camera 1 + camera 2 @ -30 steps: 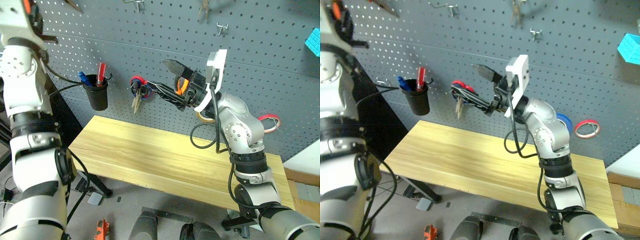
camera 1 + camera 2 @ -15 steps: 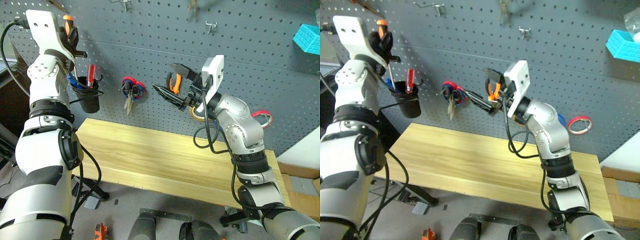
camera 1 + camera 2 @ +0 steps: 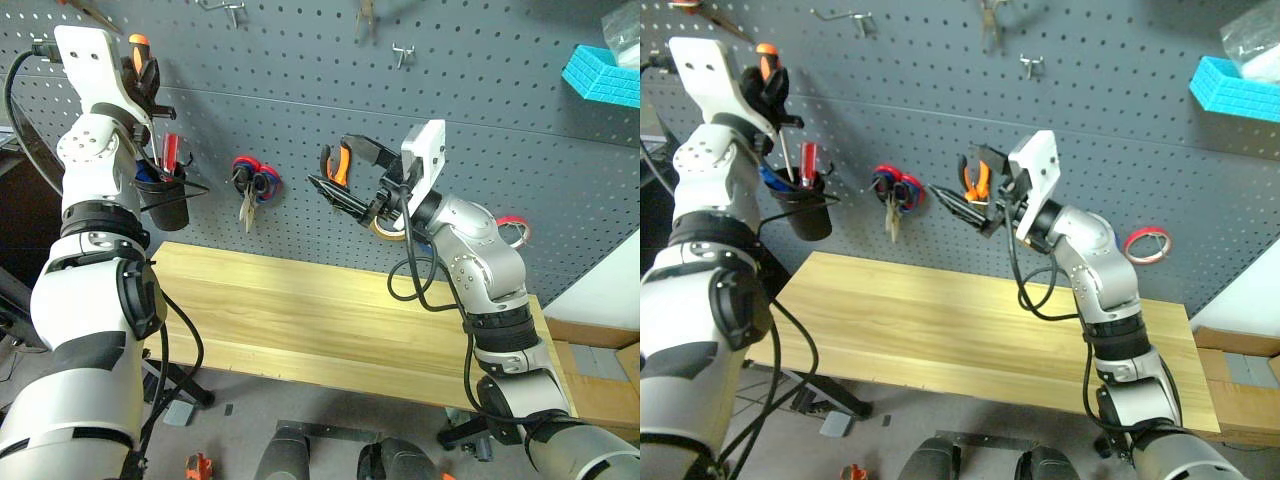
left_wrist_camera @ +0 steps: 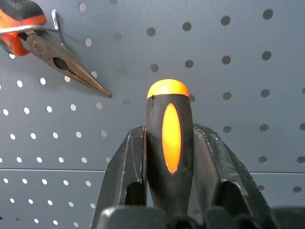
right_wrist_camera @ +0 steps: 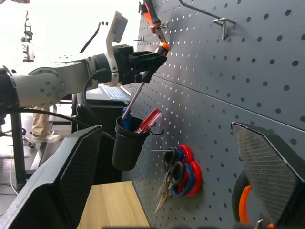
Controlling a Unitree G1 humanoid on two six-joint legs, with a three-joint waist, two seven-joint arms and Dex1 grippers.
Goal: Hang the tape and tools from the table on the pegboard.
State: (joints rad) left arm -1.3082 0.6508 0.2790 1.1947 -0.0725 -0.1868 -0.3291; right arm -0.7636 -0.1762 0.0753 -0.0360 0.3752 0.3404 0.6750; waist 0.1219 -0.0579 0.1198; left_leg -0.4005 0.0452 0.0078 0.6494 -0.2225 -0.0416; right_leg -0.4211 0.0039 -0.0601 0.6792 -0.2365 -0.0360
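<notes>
A dark grey pegboard point(image 3: 480, 110) fills the background above a bare wooden tabletop point(image 3: 300, 310). At the upper left of the frame the left end effector point(image 3: 143, 75) pinches the orange-and-black screwdriver point(image 4: 169, 143) by its handle, the shaft reaching down into a black cup point(image 3: 165, 200) on the board. At centre the right end effector point(image 3: 345, 170) stands spread wide, holding nothing, just in front of orange-handled pliers point(image 3: 335, 163) hanging on the board. The blue tape point(image 3: 405, 232) shows behind that arm.
</notes>
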